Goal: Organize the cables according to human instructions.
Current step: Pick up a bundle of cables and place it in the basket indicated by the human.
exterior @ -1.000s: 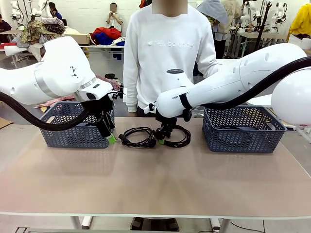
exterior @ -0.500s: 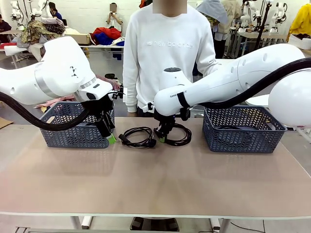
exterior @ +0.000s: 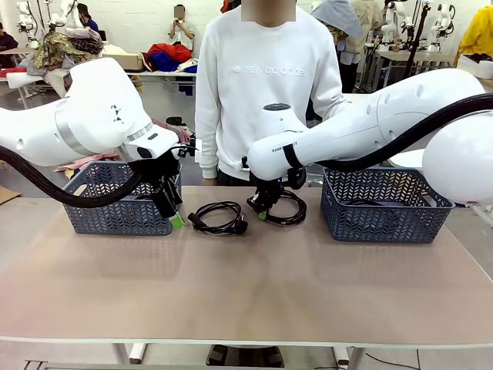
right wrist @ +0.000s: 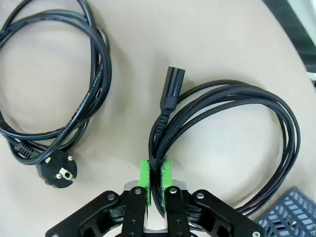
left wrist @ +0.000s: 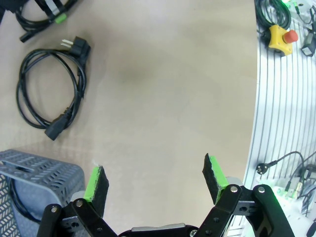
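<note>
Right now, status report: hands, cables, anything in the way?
Right hand shut on braided cable. Left hand open by left basket. Second cable loose on table. Nothing seen in the way.

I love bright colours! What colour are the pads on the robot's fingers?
Bright green. The pads show best in the right wrist view.

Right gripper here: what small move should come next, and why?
Probably lift straight up a little. The right gripper is shut on the braided cable, whose loop lies close beside the other cable; raising it should clear it before any carry to a basket.
</note>
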You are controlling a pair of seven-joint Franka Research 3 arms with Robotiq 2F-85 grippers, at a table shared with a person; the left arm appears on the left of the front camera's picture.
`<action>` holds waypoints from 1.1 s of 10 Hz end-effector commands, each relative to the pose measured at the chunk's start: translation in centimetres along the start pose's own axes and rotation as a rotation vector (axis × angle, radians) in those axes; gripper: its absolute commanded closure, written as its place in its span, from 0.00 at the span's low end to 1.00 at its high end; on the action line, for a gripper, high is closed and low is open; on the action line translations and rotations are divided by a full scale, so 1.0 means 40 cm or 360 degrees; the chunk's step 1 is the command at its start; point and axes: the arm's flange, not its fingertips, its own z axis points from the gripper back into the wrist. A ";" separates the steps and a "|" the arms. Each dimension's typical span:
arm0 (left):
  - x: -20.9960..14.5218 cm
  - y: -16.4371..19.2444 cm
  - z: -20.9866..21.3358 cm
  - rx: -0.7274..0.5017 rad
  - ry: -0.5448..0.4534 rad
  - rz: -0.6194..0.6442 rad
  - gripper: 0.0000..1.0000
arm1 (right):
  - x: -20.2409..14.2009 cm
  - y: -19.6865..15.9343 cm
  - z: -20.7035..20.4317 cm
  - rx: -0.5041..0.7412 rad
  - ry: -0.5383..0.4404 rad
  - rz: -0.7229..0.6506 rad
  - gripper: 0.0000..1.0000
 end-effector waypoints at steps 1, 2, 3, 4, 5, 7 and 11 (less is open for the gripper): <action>-0.005 -0.002 0.005 0.0012 0.0002 0.0005 0.00 | -0.002 0.006 0.100 -0.0084 -0.0059 0.0024 1.00; -0.005 -0.002 0.005 0.0012 0.0002 0.0005 0.00 | -0.009 0.006 0.147 -0.0016 -0.0069 0.0127 1.00; -0.005 -0.002 0.005 0.0012 0.0002 0.0005 0.00 | -0.020 0.007 0.191 0.0037 -0.0095 0.0258 1.00; -0.005 -0.002 0.005 0.0012 0.0002 0.0005 0.00 | -0.033 0.007 0.224 0.0118 -0.0092 0.0432 1.00; -0.005 -0.002 0.005 0.0012 0.0002 0.0005 0.00 | -0.055 0.003 0.269 0.0189 -0.0077 0.0641 1.00; -0.005 -0.002 0.005 0.0012 0.0002 0.0005 0.00 | -0.106 -0.006 0.343 0.0244 -0.0035 0.0950 1.00; -0.005 -0.002 0.005 0.0012 0.0002 0.0005 0.00 | -0.229 -0.079 0.438 0.0153 0.0047 0.1432 1.00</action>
